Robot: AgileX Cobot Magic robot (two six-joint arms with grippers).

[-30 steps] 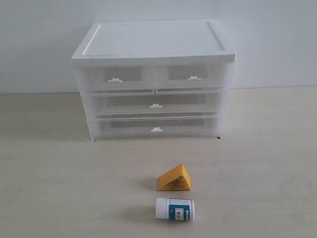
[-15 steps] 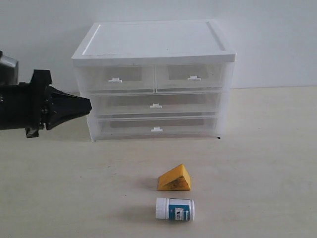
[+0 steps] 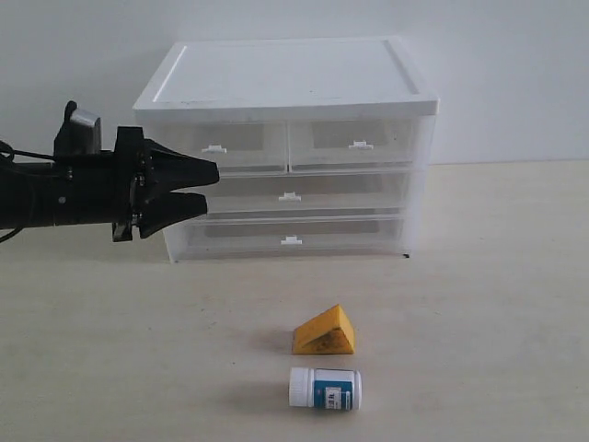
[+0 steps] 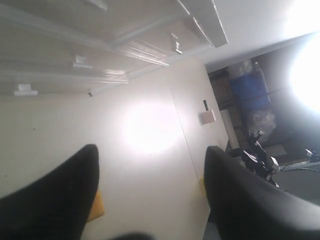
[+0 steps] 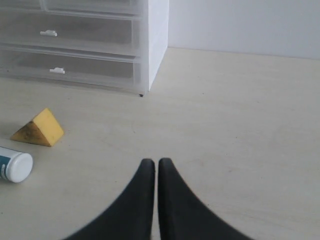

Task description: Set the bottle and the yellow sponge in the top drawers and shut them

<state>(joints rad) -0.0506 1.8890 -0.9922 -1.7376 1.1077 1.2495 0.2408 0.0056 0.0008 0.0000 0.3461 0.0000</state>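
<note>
The white chest [image 3: 285,78] stands at the back with its two top drawers, left [image 3: 219,145] and right [image 3: 354,143], both shut. In front of it on the table lie the yellow sponge [image 3: 325,332] and, nearer the front, the bottle [image 3: 325,388] on its side. My left gripper [image 3: 208,187] is open with nothing between its jaws, level with the chest's left front corner. The right wrist view shows my right gripper [image 5: 156,162] shut and empty above bare table, with the yellow sponge [image 5: 39,128] and bottle [image 5: 15,166] off to one side. The right arm is outside the exterior view.
Two full-width drawers [image 3: 290,195] sit shut below the top pair. A pale wall rises behind the chest. The beige table [image 3: 479,304] stretches to the right of the objects. Beyond the table edge, dark room clutter [image 4: 250,100] shows in the left wrist view.
The left arm came in from the left edge and has moved right toward the chest's left front, its jaws now parted. Sponge, bottle and drawers have not moved.
</note>
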